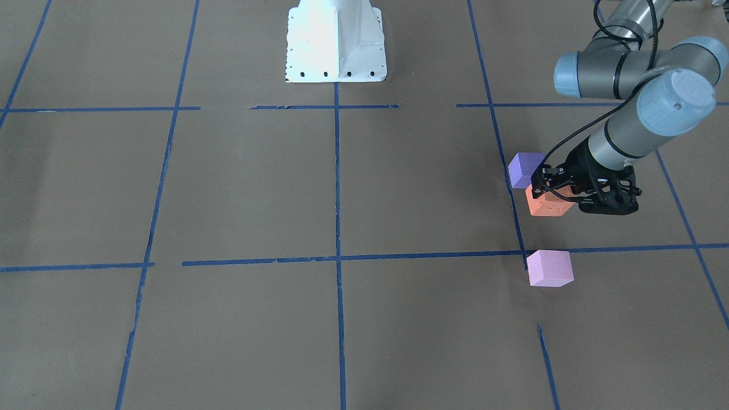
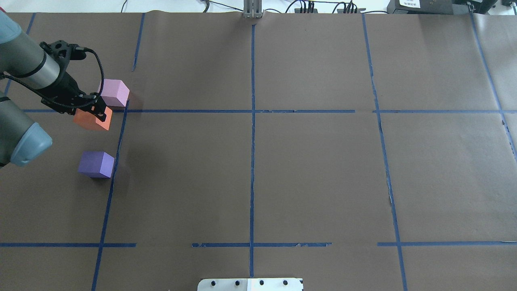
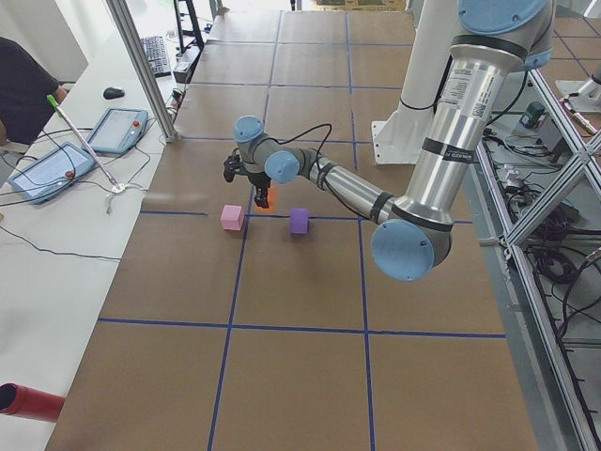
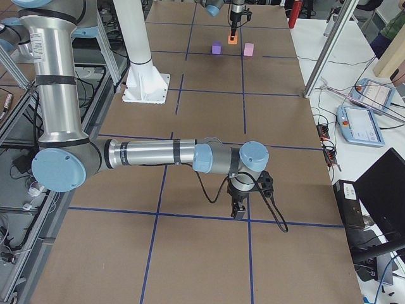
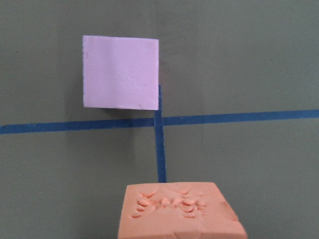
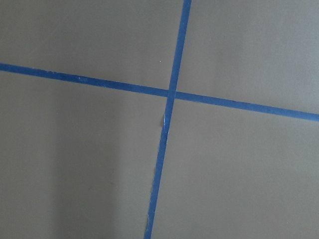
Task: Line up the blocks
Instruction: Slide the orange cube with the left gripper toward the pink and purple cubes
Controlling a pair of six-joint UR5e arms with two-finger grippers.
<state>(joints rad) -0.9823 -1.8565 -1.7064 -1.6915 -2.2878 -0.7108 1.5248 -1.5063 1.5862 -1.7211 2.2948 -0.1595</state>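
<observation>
My left gripper (image 1: 548,191) is shut on the orange block (image 1: 548,206) and holds it well above the paper; it also shows in the overhead view (image 2: 97,112). The orange block (image 2: 89,121) hangs between the violet-purple block (image 2: 96,164) and the pale pink block (image 2: 114,92). In the left wrist view the orange block (image 5: 182,211) fills the bottom edge, and the pink block (image 5: 120,72) lies ahead beside a tape crossing. My right gripper (image 4: 238,212) shows only in the exterior right view, pointing down over a tape crossing far from the blocks. I cannot tell if it is open or shut.
Blue tape lines (image 2: 252,111) divide the brown paper into squares. The white robot base (image 1: 336,42) stands at the middle of the robot's side. Monitors, tablets and cables lie on the white bench (image 3: 56,169) past the far edge.
</observation>
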